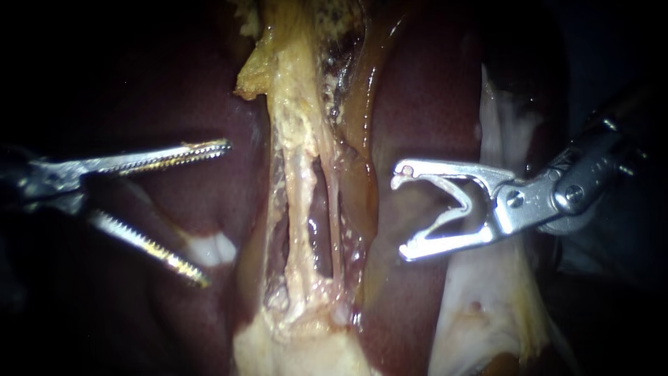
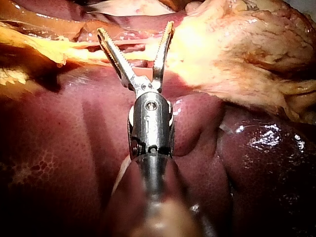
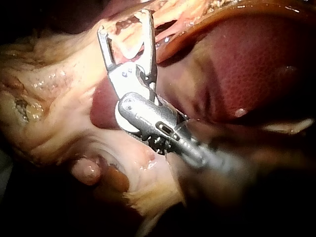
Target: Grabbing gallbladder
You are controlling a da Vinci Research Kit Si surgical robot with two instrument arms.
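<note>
Jaws gape wide on my left serrated steel instrument [image 1: 217, 213] and my right hook-tipped steel instrument [image 1: 401, 214], the left gripping nothing, the right holding an open V-shaped clip. Glossy amber-brown gallbladder [image 1: 362, 150] runs between them, nearer the right jaws, beside pale yellow stringy tissue [image 1: 299, 139] on dark red liver [image 1: 424, 90].

Bright metal left instrument [image 1: 216, 214] with serrated jaws, smooth polished metal right instrument [image 1: 400, 214], wet glossy liver [image 1: 417, 104], rough fibrous tissue [image 1: 296, 139]
</note>
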